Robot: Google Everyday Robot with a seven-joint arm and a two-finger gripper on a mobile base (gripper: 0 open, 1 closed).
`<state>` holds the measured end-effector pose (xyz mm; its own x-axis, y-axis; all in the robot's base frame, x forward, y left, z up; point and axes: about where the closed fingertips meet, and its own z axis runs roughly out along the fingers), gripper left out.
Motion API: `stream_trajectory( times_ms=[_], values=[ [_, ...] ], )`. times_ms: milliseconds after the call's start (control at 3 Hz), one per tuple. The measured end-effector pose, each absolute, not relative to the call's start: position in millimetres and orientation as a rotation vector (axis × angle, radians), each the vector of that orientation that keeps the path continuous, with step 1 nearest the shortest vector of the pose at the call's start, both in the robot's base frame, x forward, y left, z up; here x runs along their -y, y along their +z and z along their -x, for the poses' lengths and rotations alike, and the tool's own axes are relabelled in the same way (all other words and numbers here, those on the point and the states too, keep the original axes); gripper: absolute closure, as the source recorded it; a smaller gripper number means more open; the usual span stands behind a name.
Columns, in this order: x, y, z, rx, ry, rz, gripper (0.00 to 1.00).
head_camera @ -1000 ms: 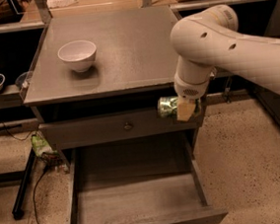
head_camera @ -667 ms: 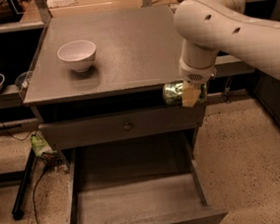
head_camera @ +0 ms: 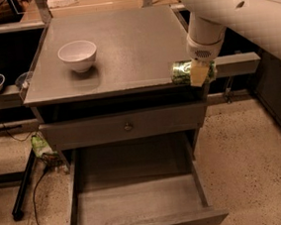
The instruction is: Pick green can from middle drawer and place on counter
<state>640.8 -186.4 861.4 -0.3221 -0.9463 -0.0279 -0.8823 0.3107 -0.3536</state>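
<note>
The claw grips the green can, held on its side at the near right corner of the bench. A white bowl sits on the bench, far left. Below, past a knobbed drawer front, the middle drawer stands pulled out.

Gripper clamps green can at counter edge.
</note>
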Motion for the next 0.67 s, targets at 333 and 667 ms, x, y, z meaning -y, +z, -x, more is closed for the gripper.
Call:
stream_trajectory(
  times_ms=[333,667],
  values=[
    [197.4,911.0,-677.6,-2.332,-0.468,1.634,1.00],
    [199.3,920.0,-682.4,-2.319,-0.469,1.609,1.00]
  ],
)
